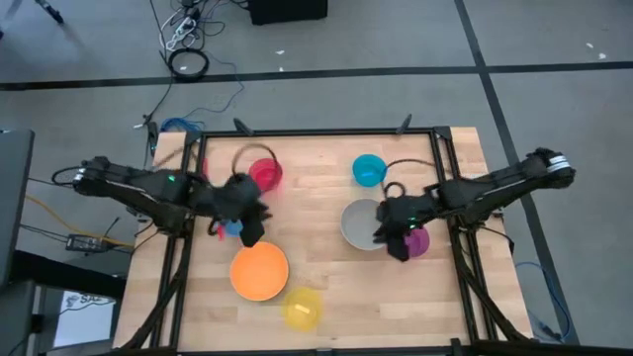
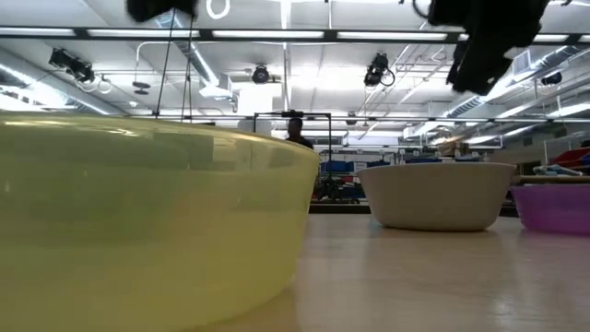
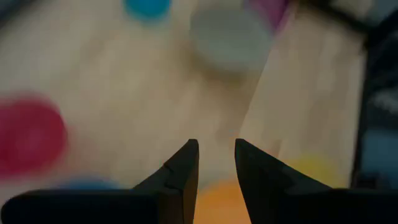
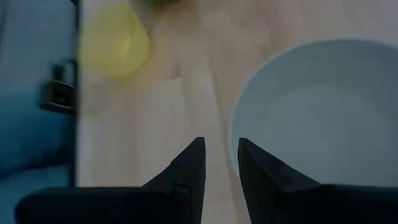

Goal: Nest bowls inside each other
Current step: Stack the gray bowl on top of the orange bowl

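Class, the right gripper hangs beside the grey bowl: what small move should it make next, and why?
Probably lower the right gripper onto the grey bowl's near rim. Its fingers stand slightly apart and hold nothing, and the rim lies just beside them.

The high view looks straight down, taking in the whole tabletop (image 1: 326,208) mid-frame with floor around it. The low view sits at board level, facing the room, pressed close to the yellow bowl (image 2: 138,221) filling its left half. Each wrist view looks down past its own dark fingers (image 3: 180,177) at the boards from nearby. All four views share the grey bowl (image 1: 362,224).
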Robot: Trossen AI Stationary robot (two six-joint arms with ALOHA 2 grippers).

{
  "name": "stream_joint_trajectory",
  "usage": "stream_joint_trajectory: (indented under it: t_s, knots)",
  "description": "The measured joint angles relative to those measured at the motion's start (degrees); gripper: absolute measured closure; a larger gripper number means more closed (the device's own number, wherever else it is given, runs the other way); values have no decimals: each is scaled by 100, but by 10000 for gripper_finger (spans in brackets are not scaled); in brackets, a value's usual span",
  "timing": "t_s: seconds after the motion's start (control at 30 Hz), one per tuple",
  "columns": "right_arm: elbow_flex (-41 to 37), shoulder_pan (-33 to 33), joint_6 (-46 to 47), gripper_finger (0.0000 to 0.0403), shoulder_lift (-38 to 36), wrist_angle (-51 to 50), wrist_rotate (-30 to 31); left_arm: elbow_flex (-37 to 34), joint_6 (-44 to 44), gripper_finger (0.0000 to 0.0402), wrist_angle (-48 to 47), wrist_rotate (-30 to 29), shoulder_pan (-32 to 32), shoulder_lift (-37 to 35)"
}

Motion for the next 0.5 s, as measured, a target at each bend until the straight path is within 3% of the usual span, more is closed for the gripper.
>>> stream_joint_trajectory:
  t_s: [0.23, 0.5]
  knots:
    - [463, -186, -397, 318, 1624, 39, 165, 1309, 720, 288, -32, -1099, -101, -2]
    - [973, -212, -756, 289, 2435, 0, 58, 1610, 1020, 288, -385, -1159, -101, 0]
